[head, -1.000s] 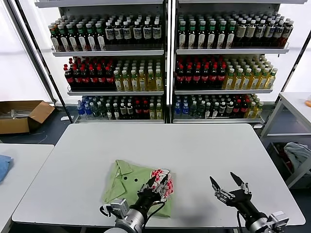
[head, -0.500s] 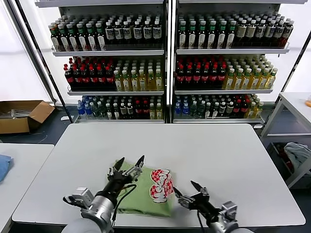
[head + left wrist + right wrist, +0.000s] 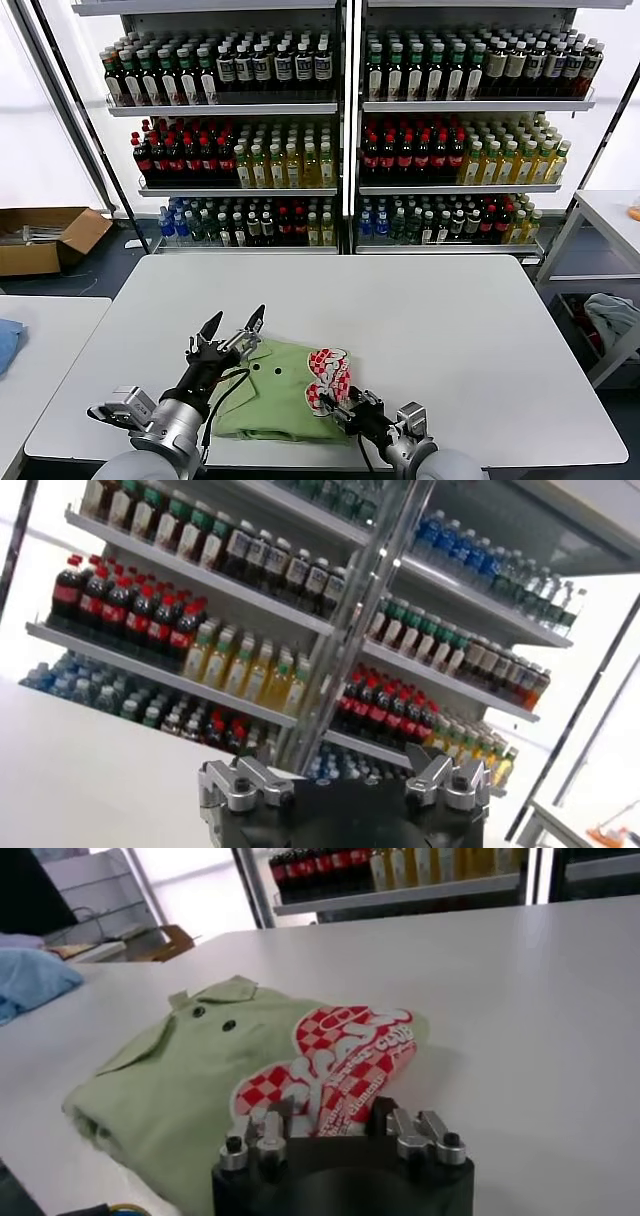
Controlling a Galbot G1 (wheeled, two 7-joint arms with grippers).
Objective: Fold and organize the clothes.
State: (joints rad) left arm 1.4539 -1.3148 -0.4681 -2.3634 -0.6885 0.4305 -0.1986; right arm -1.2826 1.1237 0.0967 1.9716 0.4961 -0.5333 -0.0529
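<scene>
Right hand (image 3: 333,405) at folded shirt's (image 3: 268,400) printed edge; left hand (image 3: 232,327) open above collar.

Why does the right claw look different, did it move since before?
Yes. The right gripper slid left across the white table, from bare tabletop to the green shirt's red-and-white print.

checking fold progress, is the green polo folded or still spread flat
Folded. The polo shirt lies as a compact block on the table, sleeves tucked under, collar and printed panel on top.
</scene>
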